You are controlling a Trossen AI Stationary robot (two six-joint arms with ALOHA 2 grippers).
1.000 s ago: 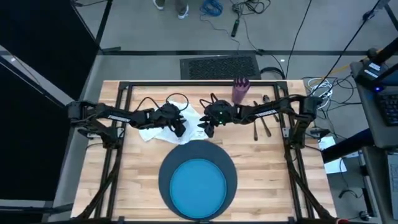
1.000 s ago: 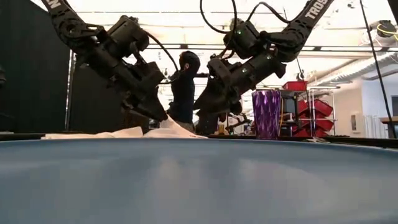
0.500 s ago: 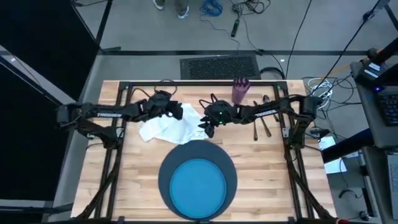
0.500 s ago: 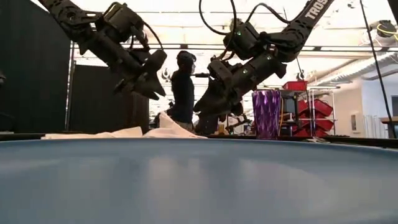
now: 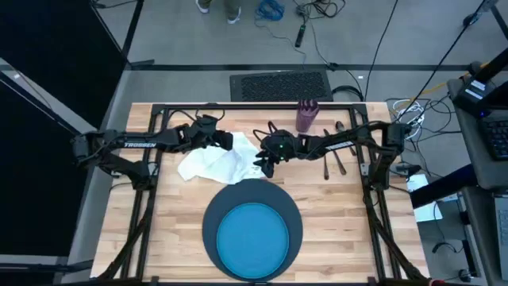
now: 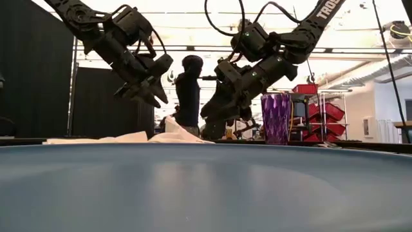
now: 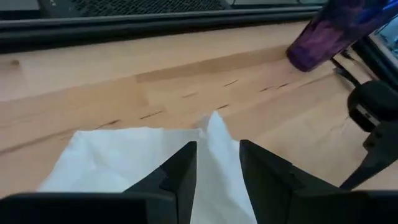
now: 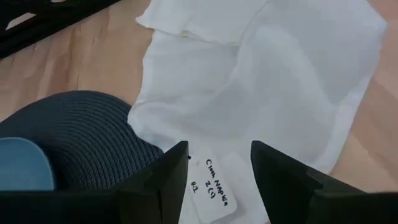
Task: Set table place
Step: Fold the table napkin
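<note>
White napkin (image 5: pixel 214 164) crumpled on table (image 5: pixel 333 206), left gripper (image 6: pixel 147 87) raised, parted, empty, right gripper (image 8: pixel 214 177) parted, angled down over napkin edge

- A robotics lab or workshop, not a dining room: the table (image 5: pixel 317 199) carrying the place setting stands on bare grey concrete floor (image 5: pixel 182 40).
- Behind the left gripper (image 6: pixel 147 82) hangs a black curtain (image 6: pixel 35 77).
- Beyond the right gripper (image 6: pixel 215 113), red storage bins (image 6: pixel 328 113) fill a rack.
- Loose cables (image 5: pixel 317 12) trail across the floor past both grippers.
- A person (image 6: pixel 188 96) stands in the room between the two grippers.
</note>
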